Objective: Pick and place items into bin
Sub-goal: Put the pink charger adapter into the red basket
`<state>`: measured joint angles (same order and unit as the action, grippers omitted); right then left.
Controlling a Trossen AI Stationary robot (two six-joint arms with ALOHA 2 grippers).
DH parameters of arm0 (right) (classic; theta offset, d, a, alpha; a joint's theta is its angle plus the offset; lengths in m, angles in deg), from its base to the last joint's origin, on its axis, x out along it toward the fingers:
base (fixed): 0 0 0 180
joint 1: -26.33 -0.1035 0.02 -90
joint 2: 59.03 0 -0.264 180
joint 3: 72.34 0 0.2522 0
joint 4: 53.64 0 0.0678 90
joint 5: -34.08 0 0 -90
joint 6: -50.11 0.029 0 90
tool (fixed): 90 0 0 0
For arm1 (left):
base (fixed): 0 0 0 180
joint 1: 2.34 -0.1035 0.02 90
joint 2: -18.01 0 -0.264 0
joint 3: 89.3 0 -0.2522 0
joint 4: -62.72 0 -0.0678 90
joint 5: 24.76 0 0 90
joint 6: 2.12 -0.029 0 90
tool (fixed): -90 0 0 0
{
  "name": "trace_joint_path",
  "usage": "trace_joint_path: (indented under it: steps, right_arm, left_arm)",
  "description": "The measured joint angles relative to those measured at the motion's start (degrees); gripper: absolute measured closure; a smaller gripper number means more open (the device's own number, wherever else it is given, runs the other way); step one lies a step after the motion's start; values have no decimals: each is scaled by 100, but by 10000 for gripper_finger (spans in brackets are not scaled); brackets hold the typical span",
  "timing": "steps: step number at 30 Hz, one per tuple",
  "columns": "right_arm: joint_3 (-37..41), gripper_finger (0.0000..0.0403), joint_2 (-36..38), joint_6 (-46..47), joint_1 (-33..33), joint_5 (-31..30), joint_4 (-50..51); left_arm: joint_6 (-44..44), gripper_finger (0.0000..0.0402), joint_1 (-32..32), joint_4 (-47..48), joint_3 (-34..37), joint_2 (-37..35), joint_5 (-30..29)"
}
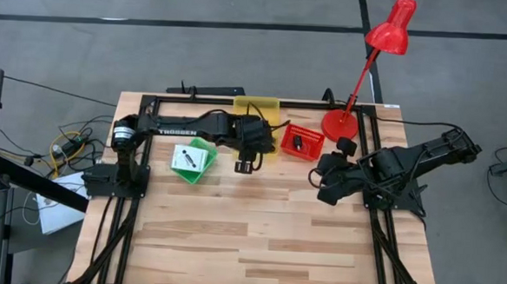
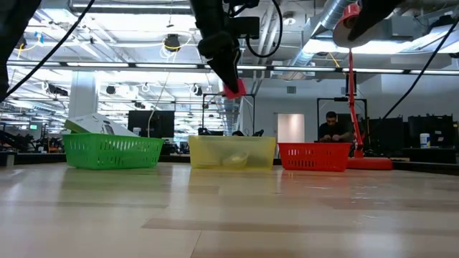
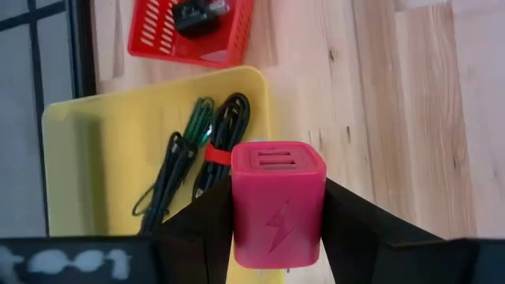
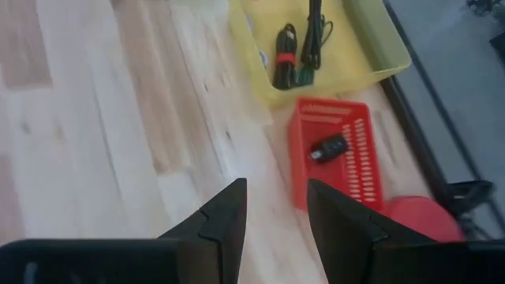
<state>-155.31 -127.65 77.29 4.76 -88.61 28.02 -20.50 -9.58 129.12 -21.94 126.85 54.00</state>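
My left gripper (image 1: 246, 166) hangs above the table at the near edge of the yellow bin (image 3: 102, 142), shut on a small pink cube (image 3: 278, 201) that bears two slots and a lightning mark. A black cable bundle (image 3: 197, 150) lies in the yellow bin. Beside it stands a red bin (image 3: 189, 35) with a small black item (image 4: 327, 147) in it. A white packet with black print (image 1: 186, 159) rests in the green bin (image 1: 192, 160). At the table's right my right gripper (image 4: 276, 189) stands open and empty. My left gripper pinches the pink cube by two opposite sides (image 3: 237, 213) between its two fingers (image 3: 197, 229). The fingers slant downward from above. The cube's slotted end faces away from the gripper. The cube (image 2: 234, 87) hangs well clear of the table and above the bins' rims.
A red desk lamp (image 1: 361, 78) stands at the far right of the table, its base next to the red bin (image 1: 302, 141). Black frame rails (image 1: 127, 231) run along the table's edges. The near half of the wooden table (image 1: 248, 246) is bare.
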Motion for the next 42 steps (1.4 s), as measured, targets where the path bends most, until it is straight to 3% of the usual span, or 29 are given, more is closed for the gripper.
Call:
trace_joint_path:
  steps: [6,9,15,20,27,36,42]
  right_arm:
    - [0,274,0,649,-251,-46,-303]
    - [0,274,-7,1266,-381,-373,-429]
    - [0,280,-7,2362,-981,-2071,-456]
    - [0,292,-7,2689,-1538,-3613,-456]
    - [175,298,-7,2686,-1768,-4718,-545]
    - [1034,263,-15,2645,-1078,-4846,-874]
    - [1147,229,-11,2177,-774,-4955,-926]
  left_arm:
    - [-233,264,-95,-85,-295,0,-37]
    - [-213,264,-141,-202,-551,0,23]
    - [-154,264,-132,-679,-1032,-28,421]
    - [-156,264,-140,-1189,-1242,-56,711]
    - [-205,264,-138,-1879,-1287,-378,1115]
    - [84,264,-94,-2271,-1295,-987,1936]
    - [86,254,24,-2296,-1293,-1112,2045]
